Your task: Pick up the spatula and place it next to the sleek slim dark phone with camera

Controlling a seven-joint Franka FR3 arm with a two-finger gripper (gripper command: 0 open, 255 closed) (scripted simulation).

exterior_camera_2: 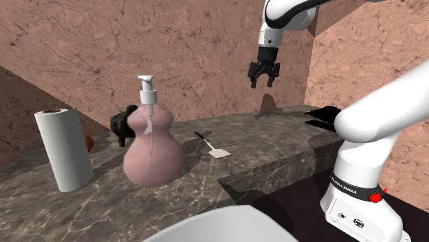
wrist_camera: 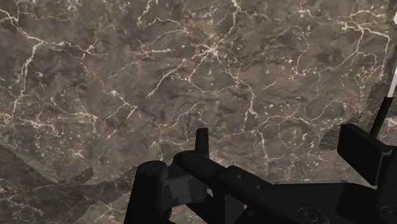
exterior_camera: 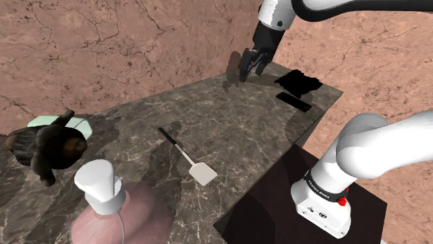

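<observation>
My gripper [exterior_camera: 251, 71] hangs high over the far edge of the marble counter [exterior_camera: 243, 125], fingers apart with nothing between them. I judge the height deliberate: from up here I can swing either way without brushing anything on the surface.

The spatula [exterior_camera: 186, 154] lies flat well below me and off toward the shoulder view's left, out in the middle of the counter. Its black handle points back toward me and its pale blade toward the near edge. There is bare marble all round it, so a straight descent onto the handle looks open; the handle is thin and sits low, so I expect to close right down at the surface.

The phone [exterior_camera: 293, 102] is much nearer — a slim dark slab lying flat below me, toward the shoulder view's right, close to the counter's corner. A black lumpy thing [exterior_camera: 300, 83] sits just behind it, so the free side for the set-down is the one facing the spatula.

The pink soap dispenser [exterior_camera: 114, 208] stands far past the spatula, at the near end, and I judge it out of the path.

My arm rises from the stand [exterior_camera: 326, 201], the forearm runs high across — and the wrist bends down, so the hand points at the counter with a slight tilt. In the second exterior view the gripper [exterior_camera_2: 263, 81] shows clear air between it and the counter. Nothing is picked up yet.
</observation>
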